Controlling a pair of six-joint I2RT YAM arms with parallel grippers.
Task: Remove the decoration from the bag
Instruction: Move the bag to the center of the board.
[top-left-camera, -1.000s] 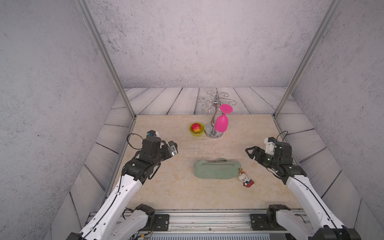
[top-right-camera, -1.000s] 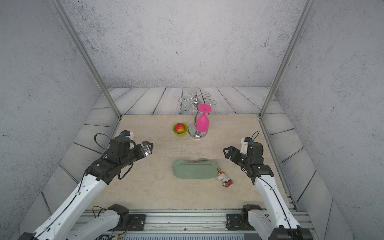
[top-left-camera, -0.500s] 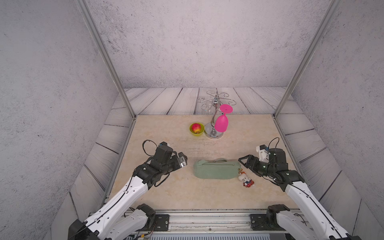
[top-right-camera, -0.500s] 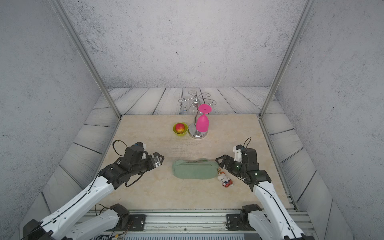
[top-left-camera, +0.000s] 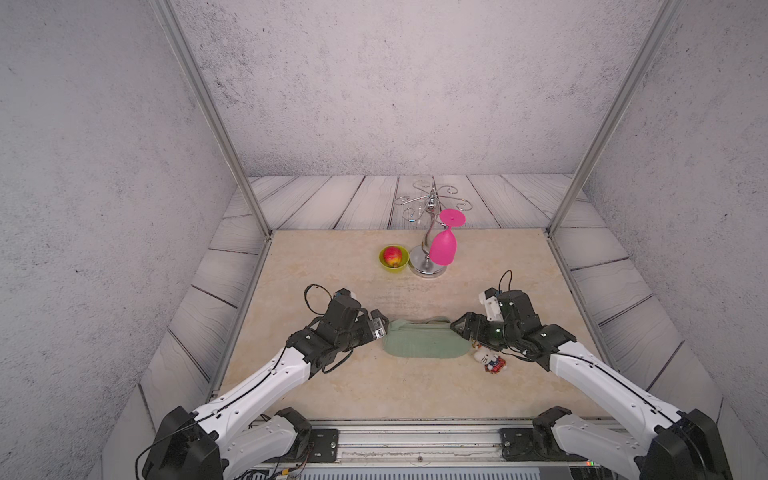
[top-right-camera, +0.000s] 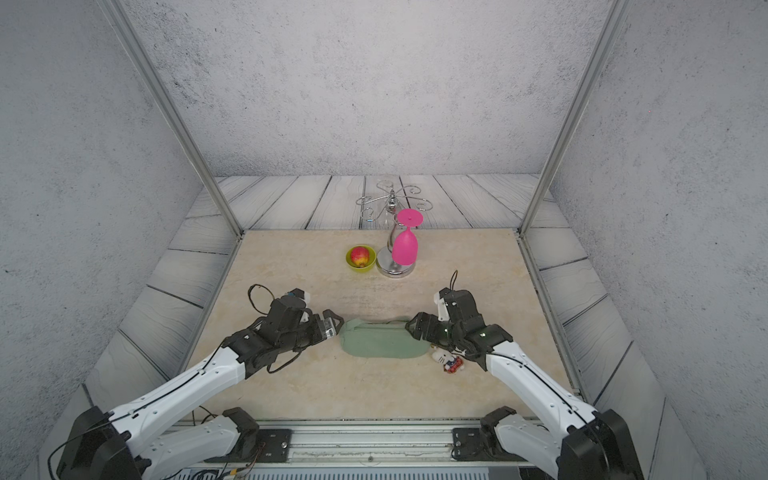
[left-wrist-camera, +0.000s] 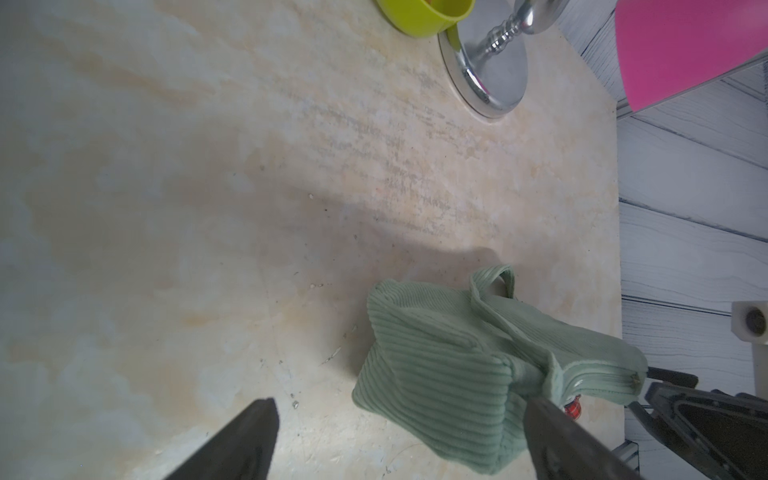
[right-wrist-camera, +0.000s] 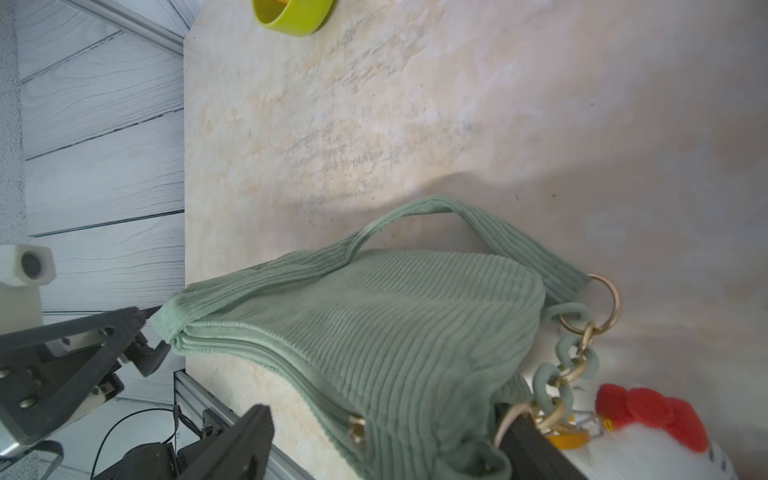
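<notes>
Left end effector (top-left-camera: 381, 327) (top-right-camera: 335, 326): jaws wide, at the 9 o'clock end of the bag (top-left-camera: 419, 343) (top-right-camera: 380, 343). In the left wrist view (left-wrist-camera: 401, 403) one finger lies over bare tabletop (top-left-camera: 374, 382) and the other at the bag's (left-wrist-camera: 440, 374) corner, so that corner sits between them; contact cannot be judged.

Bag: sage-green ribbed fabric, standing upright, long axis from 9 to 3 o'clock, a little toward 6 o'clock of the tabletop's centre. Its strap (right-wrist-camera: 415, 208) arches on the 12 o'clock side.

Right end effector (top-left-camera: 461, 330) (top-right-camera: 413, 328): jaws wide, at the 3 o'clock end of the bag. In the right wrist view (right-wrist-camera: 384, 415) the fingers span that end of the bag (right-wrist-camera: 374, 324), nothing pinched.

Decoration (top-left-camera: 488, 359) (top-right-camera: 446, 359) (right-wrist-camera: 648, 440): white figure with red bow, on the tabletop just beside the bag's 4 o'clock corner, below the right end effector. A chain (right-wrist-camera: 573, 365) of green and gold links runs from the ring (right-wrist-camera: 609, 303) at the strap's end to the orange clasp (right-wrist-camera: 569, 438).

At 12 o'clock, well apart from the bag: bowl (top-left-camera: 395, 268) with red fruit, then a chrome stand (top-left-camera: 426, 266) carrying an inverted pink glass (top-left-camera: 443, 247).
</notes>
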